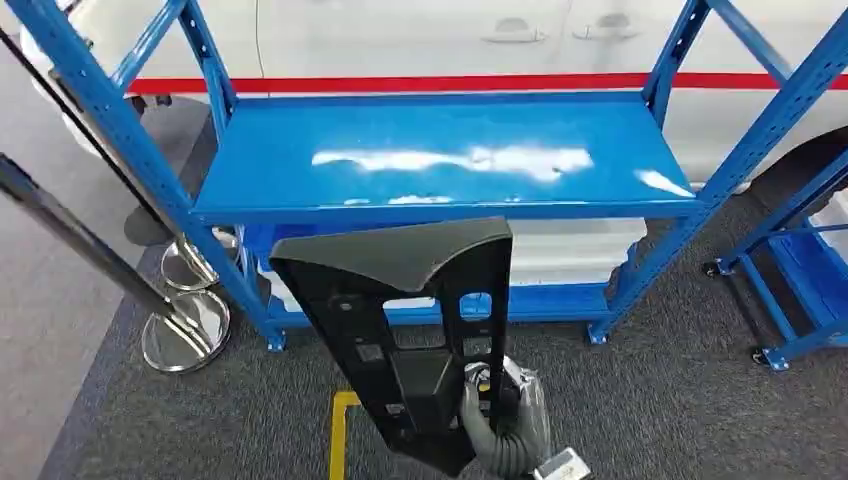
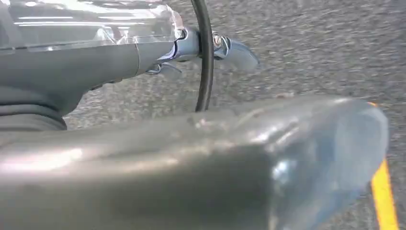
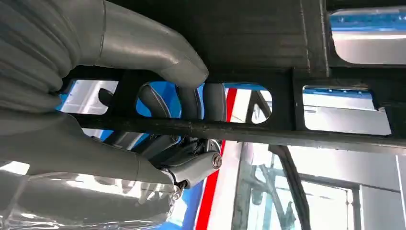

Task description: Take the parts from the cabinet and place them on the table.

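Now: right hand (image 1: 497,425) grips the black plastic panel (image 1: 405,320) at its lower end, fingers (image 3: 191,103) hooked through a cutout, held up before the blue rack (image 1: 440,155). Looks rigid, light, top-heavy; may swing. Left hand's (image 2: 143,158) grasp: empty.

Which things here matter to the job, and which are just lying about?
Job:
- long black plastic part with cut-outs
- right robot hand gripping it
- blue metal shelf rack

Lying about:
- chrome round stanchion bases
- yellow floor line
- left robot hand
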`<state>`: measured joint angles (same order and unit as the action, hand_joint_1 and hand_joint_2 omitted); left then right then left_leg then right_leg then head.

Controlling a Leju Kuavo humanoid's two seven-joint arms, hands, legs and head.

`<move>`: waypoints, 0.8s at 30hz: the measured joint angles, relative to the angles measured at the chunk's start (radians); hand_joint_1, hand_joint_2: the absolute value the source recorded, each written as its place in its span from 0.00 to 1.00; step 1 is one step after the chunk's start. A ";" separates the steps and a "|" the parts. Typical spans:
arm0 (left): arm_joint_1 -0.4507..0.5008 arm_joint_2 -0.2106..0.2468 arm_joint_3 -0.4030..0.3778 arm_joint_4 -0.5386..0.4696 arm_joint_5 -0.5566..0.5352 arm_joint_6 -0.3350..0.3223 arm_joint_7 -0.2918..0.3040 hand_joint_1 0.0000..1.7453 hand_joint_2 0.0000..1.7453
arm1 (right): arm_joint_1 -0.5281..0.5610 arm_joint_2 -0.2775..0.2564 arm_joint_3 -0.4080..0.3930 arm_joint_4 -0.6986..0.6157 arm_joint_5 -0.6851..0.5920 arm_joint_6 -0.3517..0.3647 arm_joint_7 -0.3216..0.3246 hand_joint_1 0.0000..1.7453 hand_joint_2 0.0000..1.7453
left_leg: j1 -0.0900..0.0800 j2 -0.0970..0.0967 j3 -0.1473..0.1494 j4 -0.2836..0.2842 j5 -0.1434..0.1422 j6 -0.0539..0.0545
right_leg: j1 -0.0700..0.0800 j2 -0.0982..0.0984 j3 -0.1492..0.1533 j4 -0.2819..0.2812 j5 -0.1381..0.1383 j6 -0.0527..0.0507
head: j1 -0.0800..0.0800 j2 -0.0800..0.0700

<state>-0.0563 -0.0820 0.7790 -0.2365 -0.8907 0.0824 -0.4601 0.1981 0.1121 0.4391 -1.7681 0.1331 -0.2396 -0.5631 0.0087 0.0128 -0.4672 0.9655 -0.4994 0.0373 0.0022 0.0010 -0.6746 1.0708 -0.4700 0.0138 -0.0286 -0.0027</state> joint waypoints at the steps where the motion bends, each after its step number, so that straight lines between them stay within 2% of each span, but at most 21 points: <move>1: 0.000 0.000 0.000 0.000 0.000 -0.001 0.000 0.00 0.00 | 0.000 0.000 0.000 0.000 0.000 0.001 0.000 1.00 1.00 | 0.000 0.001 -0.016 0.000 0.011 0.002 | -0.003 -0.001 -0.015 0.061 -0.066 0.004 | 0.000 0.000; 2: 0.000 0.000 0.002 0.000 0.000 -0.002 0.000 0.00 0.00 | 0.001 -0.001 0.000 0.000 0.000 0.002 0.000 1.00 1.00 | -0.001 0.002 -0.031 0.001 0.023 0.003 | -0.006 -0.001 -0.029 0.131 -0.118 0.008 | -0.001 0.000; 3: 0.000 0.000 0.003 0.000 -0.002 -0.003 0.000 0.00 0.00 | 0.002 -0.002 0.000 0.000 0.000 0.002 0.000 1.00 1.00 | -0.001 0.003 -0.048 0.003 0.036 0.003 | -0.009 -0.001 -0.039 0.202 -0.146 0.012 | 0.000 0.000; 4: 0.000 0.000 0.005 0.000 -0.002 -0.003 0.000 0.00 0.00 | 0.002 -0.002 0.000 0.000 0.000 0.002 0.000 1.00 1.00 | -0.001 0.003 -0.063 0.006 0.048 0.001 | -0.010 -0.001 -0.040 0.245 -0.132 0.015 | -0.001 0.000; 5: 0.000 0.000 0.008 0.000 -0.003 -0.003 -0.001 0.00 0.00 | 0.002 -0.003 0.000 0.000 0.000 0.003 0.000 1.00 1.00 | 0.000 0.003 -0.083 0.012 0.059 -0.002 | -0.014 -0.001 -0.023 0.250 -0.091 0.018 | 0.000 0.000; 6: 0.000 0.000 0.011 0.000 -0.006 -0.003 -0.001 0.00 0.00 | 0.002 -0.003 0.000 0.000 0.000 0.004 -0.001 1.00 1.00 | 0.001 0.003 -0.104 0.019 0.069 -0.006 | -0.018 -0.001 0.016 0.216 -0.043 0.019 | 0.000 0.000; 7: 0.000 0.000 0.014 0.000 -0.009 -0.004 -0.002 0.00 0.00 | 0.002 -0.003 0.000 0.000 0.000 0.006 -0.002 1.00 1.00 | 0.002 0.003 -0.122 0.027 0.076 -0.010 | -0.019 -0.002 0.072 0.147 -0.016 0.018 | -0.001 0.000; 8: -0.001 0.000 0.015 0.000 -0.010 -0.004 -0.002 0.00 0.00 | 0.001 -0.003 0.000 0.000 0.001 0.006 -0.002 1.00 1.00 | 0.002 0.002 -0.133 0.035 0.082 -0.015 | -0.020 -0.001 0.138 0.061 -0.022 0.014 | -0.001 0.000; 9: -0.001 0.000 0.016 0.000 -0.012 -0.005 -0.002 0.00 0.00 | 0.000 -0.003 0.000 0.000 0.002 0.006 -0.003 1.00 1.00 | -0.003 0.000 -0.145 0.047 0.086 -0.020 | -0.013 -0.001 0.212 -0.042 -0.058 0.008 | 0.000 0.000; 10: -0.001 0.000 0.016 0.000 -0.013 -0.005 -0.002 0.00 0.00 | -0.001 -0.002 0.000 -0.002 0.003 0.007 -0.003 1.00 1.00 | -0.003 0.001 -0.149 0.050 0.093 -0.027 | -0.013 -0.001 0.230 -0.085 -0.084 0.000 | -0.001 0.000; 12: -0.002 0.000 0.017 0.000 -0.013 -0.005 -0.002 0.00 0.00 | 0.000 -0.002 -0.001 -0.002 0.004 0.007 -0.004 1.00 1.00 | 0.001 0.001 -0.155 0.047 0.115 -0.039 | -0.007 0.000 0.214 -0.078 -0.074 -0.013 | -0.001 0.000; 13: 0.001 0.001 0.018 0.000 -0.013 -0.005 -0.003 0.00 0.00 | 0.001 -0.002 -0.001 -0.002 0.005 0.007 -0.004 1.00 1.00 | -0.002 0.000 -0.158 0.046 0.123 -0.047 | -0.011 -0.001 0.207 -0.084 -0.062 -0.023 | -0.001 0.000; 14: 0.001 0.002 0.018 0.000 -0.014 -0.005 -0.003 0.00 0.00 | 0.000 -0.002 -0.001 -0.002 0.006 0.007 -0.004 1.00 1.00 | 0.004 -0.005 -0.168 0.058 0.101 -0.051 | -0.015 -0.009 0.196 -0.088 -0.047 -0.033 | 0.000 0.000; 15: 0.002 0.002 0.018 0.000 -0.018 -0.006 -0.003 0.00 0.00 | 0.001 -0.001 -0.001 -0.002 0.007 0.007 -0.004 1.00 1.00 | 0.004 -0.005 -0.184 0.093 0.039 -0.054 | -0.015 -0.008 0.179 -0.088 -0.034 -0.045 | -0.001 0.000; 17: 0.002 0.003 0.018 0.000 -0.018 -0.006 -0.003 0.00 0.00 | 0.003 -0.001 -0.002 -0.002 0.008 0.007 -0.004 1.00 1.00 | 0.006 -0.005 -0.213 0.223 -0.080 -0.060 | -0.012 -0.009 0.150 -0.085 -0.011 -0.050 | 0.000 0.000; 18: 0.001 0.004 0.019 0.000 -0.019 -0.006 -0.003 0.00 0.00 | 0.003 -0.001 -0.002 -0.002 0.009 0.007 -0.004 1.00 1.00 | 0.006 -0.005 -0.224 0.296 -0.114 -0.064 | -0.010 -0.010 0.132 -0.084 0.001 -0.050 | -0.001 0.000; 19: 0.001 0.004 0.019 0.000 -0.019 -0.006 -0.003 0.00 0.00 | 0.004 -0.001 -0.002 -0.002 0.011 0.007 -0.004 1.00 1.00 | 0.006 -0.005 -0.224 0.343 -0.109 -0.065 | -0.009 -0.010 0.114 -0.079 0.012 -0.049 | -0.001 0.000; 20: 0.001 0.005 0.019 0.000 -0.019 -0.006 -0.003 0.00 0.00 | 0.005 -0.001 -0.002 -0.002 0.011 0.007 -0.004 1.00 1.00 | 0.006 -0.005 -0.206 0.352 -0.072 -0.065 | -0.009 -0.010 0.093 -0.073 0.024 -0.047 | -0.001 0.000; 22: 0.001 0.005 0.019 0.000 -0.021 -0.006 -0.004 0.00 0.00 | 0.006 -0.001 -0.003 -0.002 0.012 0.008 -0.003 1.00 1.00 | 0.006 -0.005 -0.127 0.268 0.006 -0.060 | -0.009 -0.010 0.058 -0.059 0.041 -0.042 | -0.001 0.000; 23: -0.001 0.005 0.019 0.000 -0.022 -0.006 -0.004 0.00 0.00 | 0.006 -0.001 -0.003 -0.002 0.014 0.008 -0.002 1.00 1.00 | 0.006 -0.006 -0.069 0.192 0.013 -0.056 | -0.009 -0.010 0.045 -0.053 0.048 -0.038 | -0.001 0.000; 24: -0.005 0.006 0.021 0.000 -0.024 -0.006 -0.004 0.00 0.00 | 0.007 -0.001 -0.003 -0.002 0.019 0.009 -0.001 1.00 1.00 | 0.004 -0.008 0.004 0.083 -0.034 -0.049 | -0.007 -0.010 0.033 -0.044 0.056 -0.033 | -0.001 0.000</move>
<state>-0.0612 -0.0763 0.7996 -0.2365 -0.9148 0.0767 -0.4643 0.2047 0.1114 0.4364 -1.7704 0.1522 -0.2308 -0.5642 0.0131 0.0043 -0.4628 1.0486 -0.5337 -0.0118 -0.0048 -0.0088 -0.6411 1.0267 -0.4140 -0.0191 -0.0297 -0.0027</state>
